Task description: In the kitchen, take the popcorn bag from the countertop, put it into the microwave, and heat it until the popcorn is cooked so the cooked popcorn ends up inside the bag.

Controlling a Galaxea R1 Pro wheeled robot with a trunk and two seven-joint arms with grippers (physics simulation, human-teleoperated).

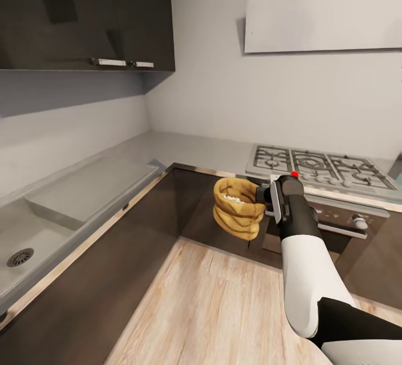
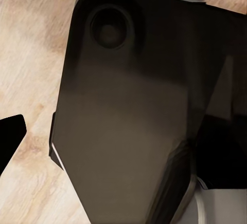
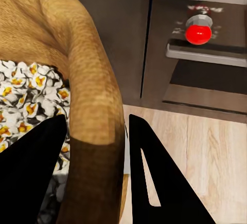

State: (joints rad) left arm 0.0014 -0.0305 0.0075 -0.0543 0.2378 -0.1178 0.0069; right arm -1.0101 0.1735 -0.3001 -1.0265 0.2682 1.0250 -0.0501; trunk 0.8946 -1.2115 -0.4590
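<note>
Head view: right gripper (image 1: 267, 197) pinches popcorn bag (image 1: 237, 209) rim.

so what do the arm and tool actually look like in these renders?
The right arm has a glossy white forearm shell and a black sleeve towards the wrist, with a black section lower down. The right tool is dark with a pale panel and a small red dot on top. Its fingers are flat, black, pointed blades. No cables visible.

A home kitchen: an L-shaped grey countertop (image 1: 167, 150) runs into the corner, with a sink (image 1: 22, 242) sunk in its left run and a gas hob (image 1: 312, 167) on the far run, dark wall cabinets (image 1: 84, 16) above, built-in oven (image 1: 340, 225) below, wood-plank floor (image 1: 223, 309).
</note>
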